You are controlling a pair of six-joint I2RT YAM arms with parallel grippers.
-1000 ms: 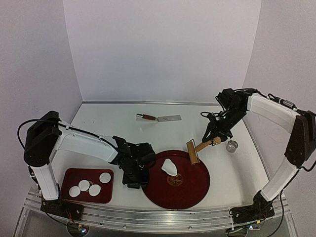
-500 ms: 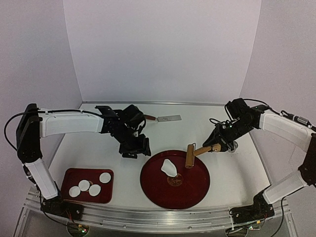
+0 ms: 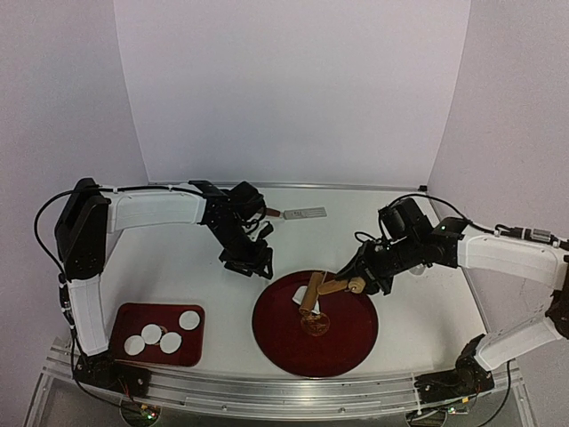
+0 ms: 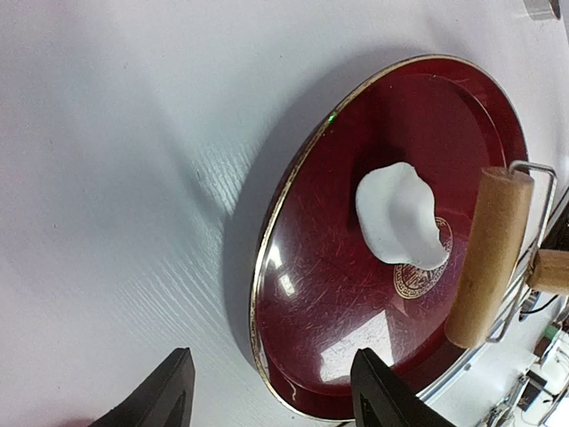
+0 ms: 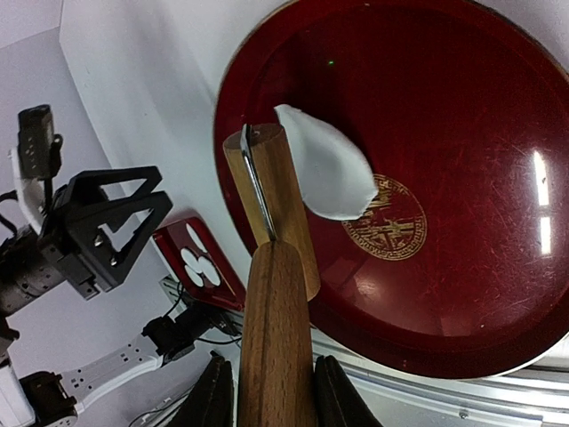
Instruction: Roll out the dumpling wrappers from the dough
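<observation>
One second on, right hand [image 3: 363, 283] has brought roller [image 3: 311, 295] to dough [image 4: 397, 216].

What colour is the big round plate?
The round plate is dark red with a thin gold rim, clearest in the left wrist view.

Reds, white and tan on a white table [image 3: 178, 276].
The round glossy dark-red plate [image 3: 347, 342] has a gold rim and a gold centre crest. The ragged dough piece [image 4: 397, 216] is plain white and the wooden roller [image 4: 489, 253] light tan. Four thin round dumpling wrappers [image 3: 188, 319] show white against the small rectangular dark-red tray [image 3: 133, 316].
</observation>
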